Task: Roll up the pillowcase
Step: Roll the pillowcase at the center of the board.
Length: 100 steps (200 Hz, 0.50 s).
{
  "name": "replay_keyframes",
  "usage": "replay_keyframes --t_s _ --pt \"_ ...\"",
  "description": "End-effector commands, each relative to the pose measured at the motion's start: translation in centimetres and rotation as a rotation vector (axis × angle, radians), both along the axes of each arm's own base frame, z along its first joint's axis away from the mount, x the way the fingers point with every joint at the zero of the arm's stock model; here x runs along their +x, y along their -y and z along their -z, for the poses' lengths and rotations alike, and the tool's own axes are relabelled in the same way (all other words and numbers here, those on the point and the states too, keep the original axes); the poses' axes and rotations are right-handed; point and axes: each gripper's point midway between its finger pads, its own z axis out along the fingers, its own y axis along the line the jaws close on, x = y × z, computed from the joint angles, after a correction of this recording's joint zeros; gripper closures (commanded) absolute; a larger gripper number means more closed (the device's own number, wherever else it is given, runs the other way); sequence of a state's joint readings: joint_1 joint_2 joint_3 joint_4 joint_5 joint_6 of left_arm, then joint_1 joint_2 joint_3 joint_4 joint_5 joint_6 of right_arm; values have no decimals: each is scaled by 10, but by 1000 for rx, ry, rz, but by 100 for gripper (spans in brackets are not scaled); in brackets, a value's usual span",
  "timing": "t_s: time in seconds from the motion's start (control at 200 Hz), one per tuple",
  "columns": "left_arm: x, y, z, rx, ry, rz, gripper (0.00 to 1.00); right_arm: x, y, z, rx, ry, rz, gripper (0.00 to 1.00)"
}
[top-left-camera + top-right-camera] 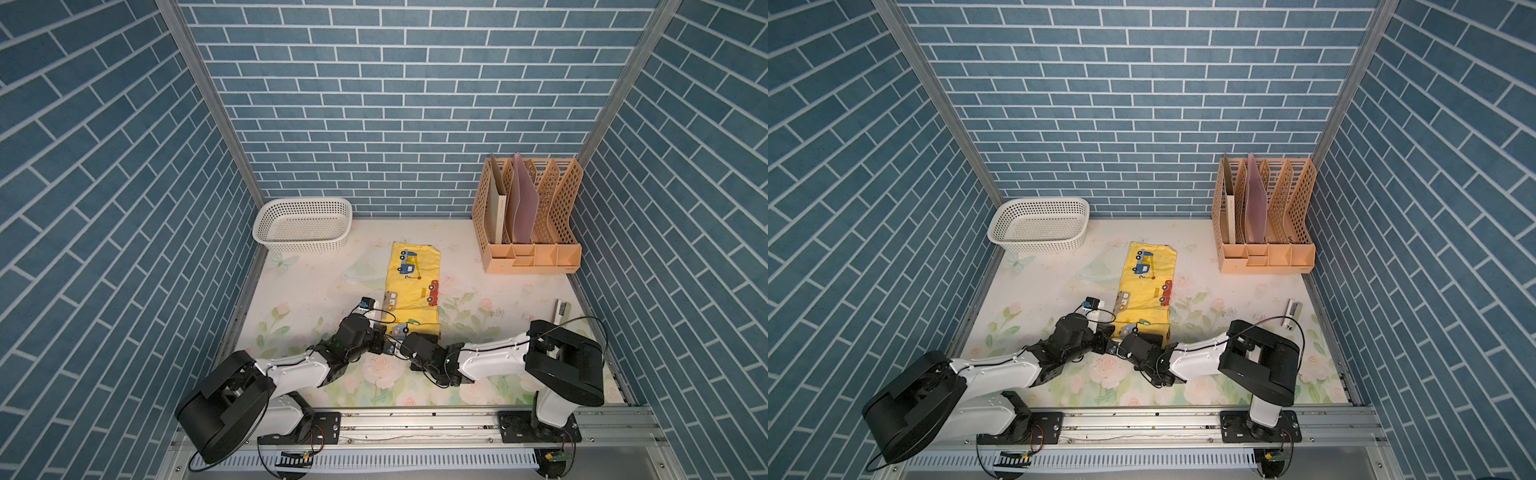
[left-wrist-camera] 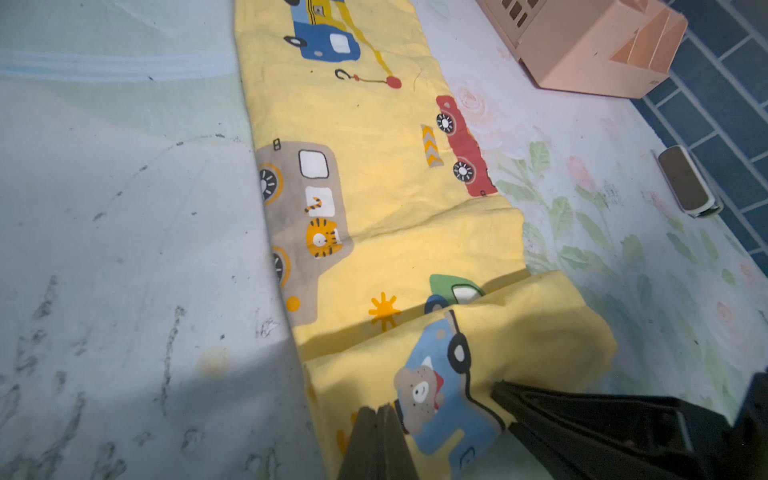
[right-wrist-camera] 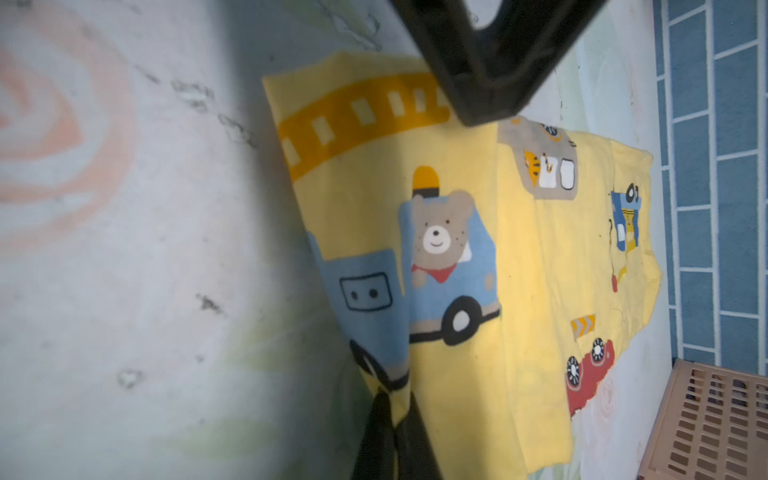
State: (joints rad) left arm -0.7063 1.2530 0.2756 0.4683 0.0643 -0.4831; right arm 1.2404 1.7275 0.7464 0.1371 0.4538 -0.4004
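left wrist view shows the pillowcase (image 2: 374,174) as a long yellow strip, flat on the bench (image 1: 316,291). it runs from close to the near edge toward the far edge, about midway between the left and right edges. the white basket (image 1: 302,224) in the far left corner and the peach file rack (image 1: 528,216) in the far right corner are both apart from it.

the near end of the strip is turned over onto itself one time. this makes a low flap with a bear in a blue truck on top. the left end effector (image 2: 379,419) has its fingers pressed together on the left corner of this flap. the right end effector (image 3: 392,415), seen in the right wrist view, is also pressed together and pinches the near edge around its middle, with yellow cloth between its fingers.

i judge the task is only at its beginning. one first turn is made and the near edge is gripped around its middle. almost the whole strip, with the grey car, the red car and the blue crane truck, is not yet rolled. what is left is to roll the flap again and again toward the far edge, with both corners level, until the far end is taken in.
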Motion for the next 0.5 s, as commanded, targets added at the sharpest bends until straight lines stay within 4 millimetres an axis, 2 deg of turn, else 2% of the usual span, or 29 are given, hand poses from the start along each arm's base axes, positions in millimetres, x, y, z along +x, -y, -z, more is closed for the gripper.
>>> replay_keyframes --t_s 0.0,0.09,0.175,0.25,0.495 --pt "3 -4 -15 -57 20 -29 100 -24 8 23 -72 -194 -61 100" --pt "11 -23 -25 -88 35 -105 100 -32 3 7 -32 -323 -82 100" --pt "16 -43 -31 -126 46 -178 100 -44 -3 -13 56 -520 -130 100" --pt "17 -58 -29 -116 42 -223 100 -52 -4 -24 103 -679 -154 100" --pt "8 -70 -35 -95 74 -233 100 -59 -17 -57 159 -973 -230 100"
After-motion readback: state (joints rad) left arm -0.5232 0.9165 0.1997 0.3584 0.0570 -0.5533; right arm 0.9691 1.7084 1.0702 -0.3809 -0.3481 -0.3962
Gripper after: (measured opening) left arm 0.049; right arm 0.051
